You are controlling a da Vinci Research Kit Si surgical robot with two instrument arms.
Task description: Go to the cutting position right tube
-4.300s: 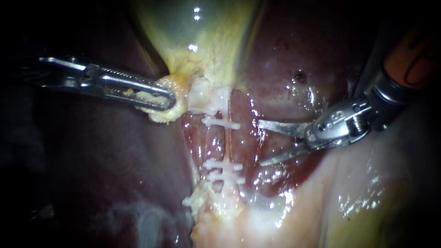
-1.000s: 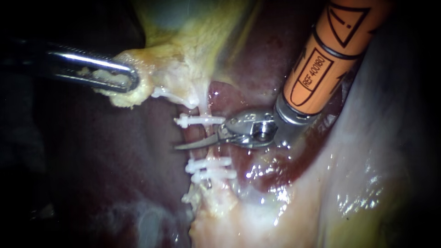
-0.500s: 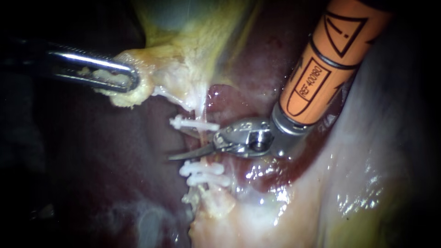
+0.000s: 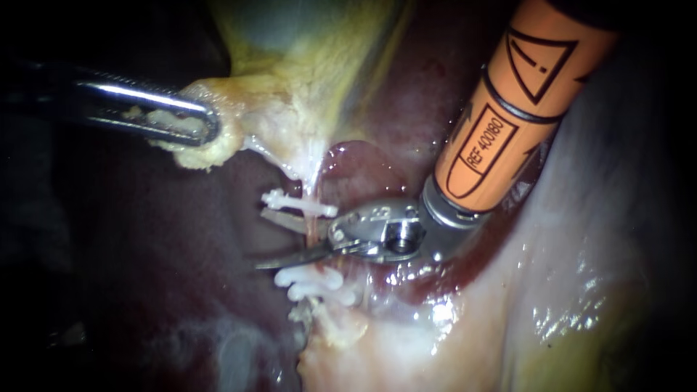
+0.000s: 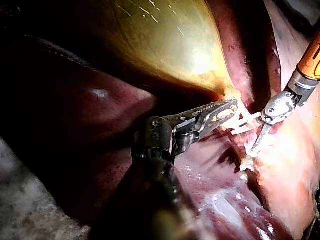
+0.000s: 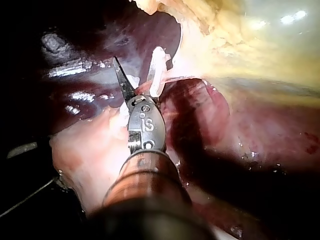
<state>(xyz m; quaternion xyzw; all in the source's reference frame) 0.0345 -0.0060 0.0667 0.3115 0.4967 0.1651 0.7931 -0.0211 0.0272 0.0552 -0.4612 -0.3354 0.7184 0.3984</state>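
Orange-sleeved, the right instrument (image 4: 258, 239) reaches in from the upper right. Its two thin blades stand apart, one on each side of the tube (image 4: 311, 226). The tube is a pale pink strand running down from the gallbladder (image 4: 290, 58) over the dark liver (image 4: 145, 239). I cannot tell whether it is the right tube, since only one strand shows clearly here.

The blades cross the tube in the bare stretch between the upper clip (image 4: 299, 204) and the lower clips (image 4: 316, 279), which sit as a pair just below. The tube lies deep in the opening, near the hinge. The right wrist view agrees, showing a blade just beside a white clip.

The left instrument (image 4: 207, 125) has its jaws clamped on yellowish tissue at the gallbladder's neck. It holds this out to the side, and the strand looks taut.

By my judgement the approach is all but done, with the blades in place and clear of the clips on both sides. At most a small check of the angle is left. The tube is whole and not yet cut.
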